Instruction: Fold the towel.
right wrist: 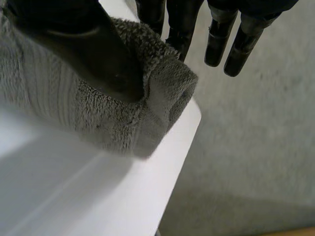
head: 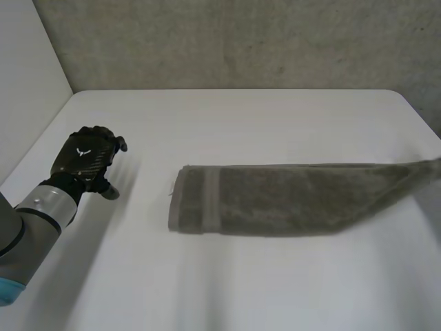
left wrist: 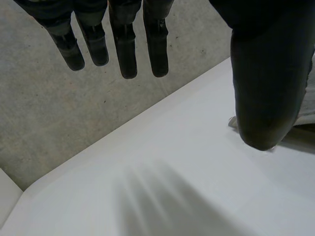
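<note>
- My left hand (head: 86, 160) hovers above the left side of the white bench (head: 241, 117), well apart from the towel (head: 282, 200). Its back is turned up toward the head camera, and my grey forearm (head: 34, 207) runs back toward the near left corner.
- In my left wrist view that hand's fingers (left wrist: 125, 49) hang straight and slightly spread, with the thumb (left wrist: 268, 88) held off to one side. Nothing lies between them, so the hand is open and empty over bare bench.
- The towel is grey-brown and lies lengthwise across the middle and right of the bench, folded into a long band.
- Its left end lies flat on the bench, with a woven stripe (head: 210, 200) running across it just in from the edge.
- Toward the right the towel narrows and lifts off the surface, drawn out to a point at the bench's right edge.
- My right hand (right wrist: 88, 44) has hold of that end. In my right wrist view the thumb presses into the bunched cloth and clamps it against the nearest fingers, and the cloth curls round in a thick roll at the thumb's tip.
- The other fingers (right wrist: 216, 39) of that hand reach out straight past the towel and touch nothing.
- The pinched end hangs just above the bench's edge.
- A rough concrete wall (head: 241, 41) stands behind the bench's far edge.
</note>
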